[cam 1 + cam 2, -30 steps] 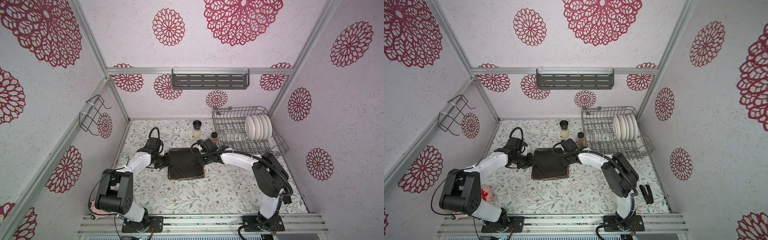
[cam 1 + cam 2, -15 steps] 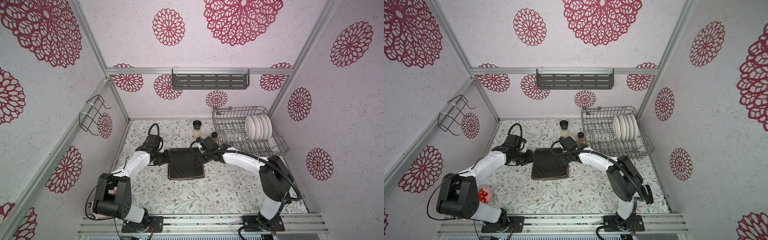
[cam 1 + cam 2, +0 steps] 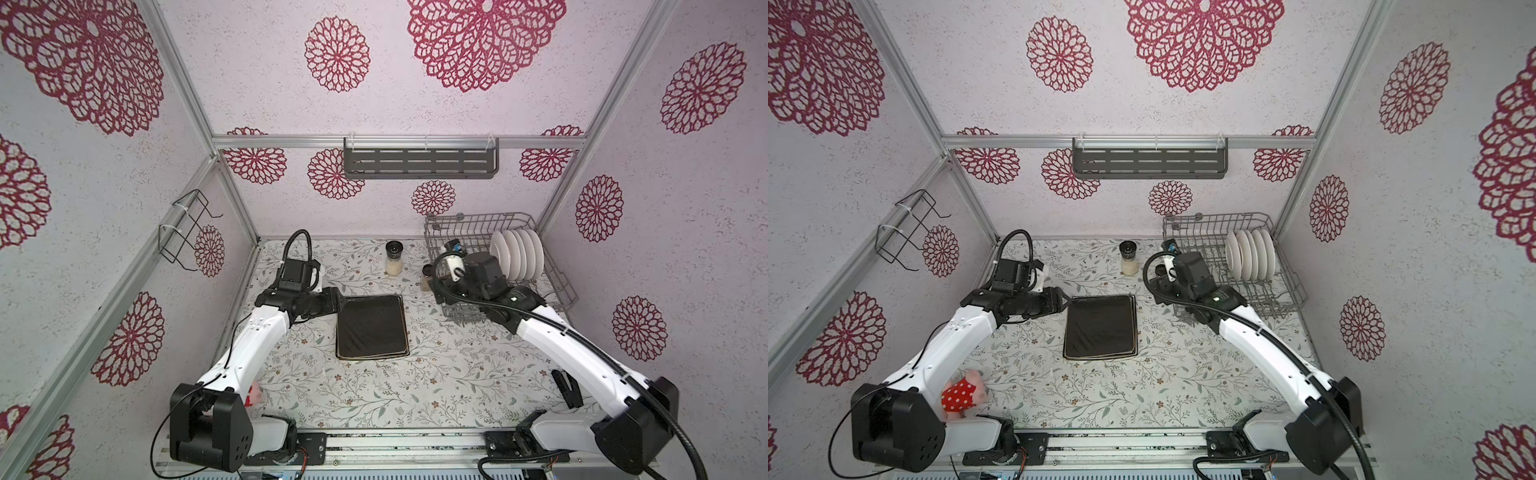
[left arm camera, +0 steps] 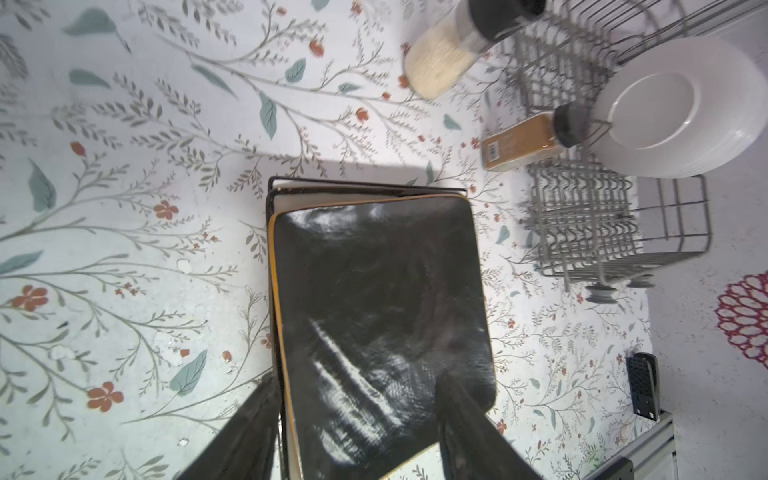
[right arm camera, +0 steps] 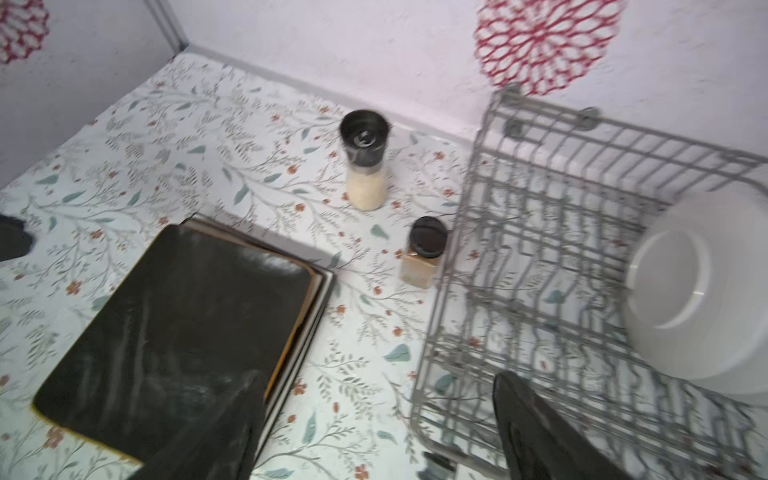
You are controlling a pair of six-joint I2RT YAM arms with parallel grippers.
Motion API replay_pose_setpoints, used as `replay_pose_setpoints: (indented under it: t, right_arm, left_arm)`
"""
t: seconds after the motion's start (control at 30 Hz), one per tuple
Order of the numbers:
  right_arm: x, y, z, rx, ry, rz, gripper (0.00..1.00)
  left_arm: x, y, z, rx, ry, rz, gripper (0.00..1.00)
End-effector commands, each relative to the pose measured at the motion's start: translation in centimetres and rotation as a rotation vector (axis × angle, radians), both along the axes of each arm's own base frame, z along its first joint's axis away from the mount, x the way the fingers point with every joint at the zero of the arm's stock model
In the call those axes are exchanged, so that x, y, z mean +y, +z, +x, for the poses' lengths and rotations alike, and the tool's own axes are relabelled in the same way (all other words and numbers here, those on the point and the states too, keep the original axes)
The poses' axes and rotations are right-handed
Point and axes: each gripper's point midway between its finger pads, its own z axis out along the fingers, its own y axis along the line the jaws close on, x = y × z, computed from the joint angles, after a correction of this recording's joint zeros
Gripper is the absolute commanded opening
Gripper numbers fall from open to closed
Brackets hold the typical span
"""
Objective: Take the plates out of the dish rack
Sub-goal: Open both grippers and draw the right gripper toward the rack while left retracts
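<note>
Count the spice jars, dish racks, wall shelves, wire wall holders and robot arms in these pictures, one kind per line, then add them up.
Spice jars: 2
Dish rack: 1
Wall shelf: 1
Wire holder: 1
Robot arms: 2
Total: 7

pale jar (image 3: pixel 393 262), brown jar (image 4: pixel 521 143), slotted shelf (image 3: pixel 419 164), wire holder (image 3: pixel 183 232)

White arm links (image 3: pixel 257 345), black joints (image 3: pixel 208 432), black, seemingly ribbed cables (image 3: pixel 298 232).
</note>
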Motion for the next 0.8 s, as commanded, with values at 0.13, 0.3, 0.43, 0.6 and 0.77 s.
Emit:
replay_pose_setpoints:
  t: [0.13,0.3,0.43,0.6,0.77]
  right_arm:
    - [-9.5,-0.4,0.9,-0.049,-0.255,-0.088,0.99]
    - [-13.9,-0.6,1.6,-0.026,-0.375,-0.070,0.99]
    - [-16.8,-1.0,2.5,-0.019,-0.441,-0.084,0.99]
    - [-19.2,-0.3,3.9,-0.028,-0.480,-0.098,0.99]
    - [-19.8,0.9,6.3,-0.020,-0.430,-0.111,0.99]
  left_arm:
    - [-0.2,5.8,-1.9,-0.212,-0.090,0.003,0.74]
    - [0.7,8.6,-4.6,-0.340,-0.116,0.044,0.84]
    - [1.4,10.4,-7.3,-0.436,-0.125,0.073,0.90]
    - [2.5,11.3,-10.1,-0.531,-0.125,0.122,0.99]
    - [3.5,10.3,-12.9,-0.585,-0.127,0.169,0.97]
